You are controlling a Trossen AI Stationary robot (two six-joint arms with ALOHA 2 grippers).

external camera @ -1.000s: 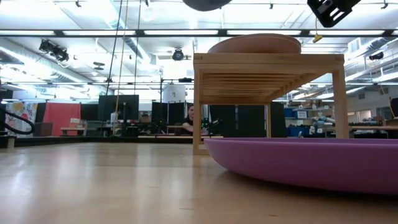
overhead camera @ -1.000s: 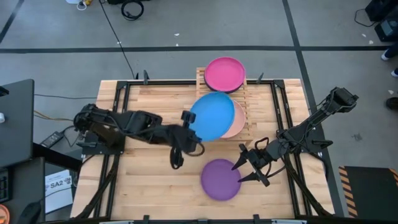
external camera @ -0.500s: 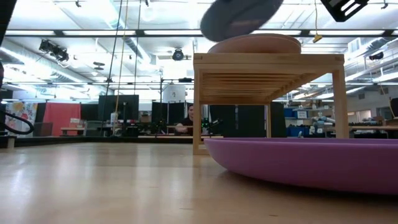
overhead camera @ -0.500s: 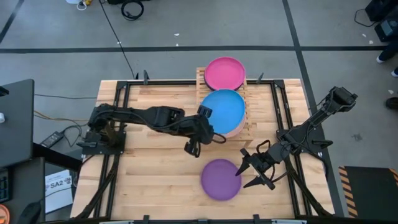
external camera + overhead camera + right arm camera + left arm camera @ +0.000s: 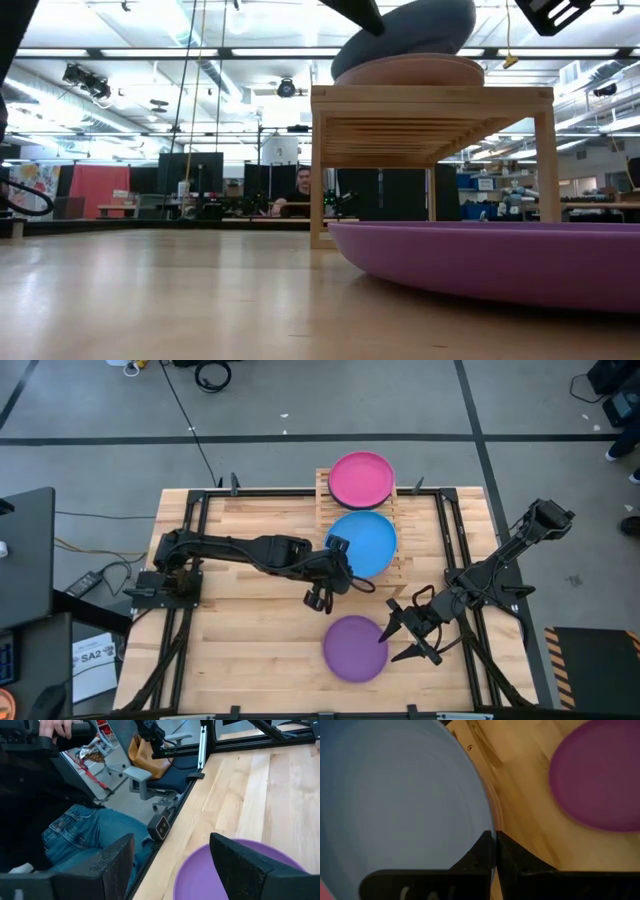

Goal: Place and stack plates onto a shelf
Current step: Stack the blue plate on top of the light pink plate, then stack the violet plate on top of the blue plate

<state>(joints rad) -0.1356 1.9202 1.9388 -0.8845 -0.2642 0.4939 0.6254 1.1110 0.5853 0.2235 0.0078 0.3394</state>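
Two grippers work: the left gripper (image 5: 494, 851) pinches the rim of the blue plate (image 5: 362, 543), lowering it on the peach plate (image 5: 408, 69) upon the shelf (image 5: 430, 98); next, release. The right gripper (image 5: 398, 631), spread wide, hovers by the purple plate (image 5: 353, 648).

A: Where do the four views look from?

B: One hangs above, straight down on the whole table (image 5: 250, 650). One sits at tabletop height, looking level into the room.

A: And the wrist ones?

B: Close in. Left's shares the blue plate (image 5: 395, 805) with overhead; the purple plate (image 5: 240, 870) shows in all four.
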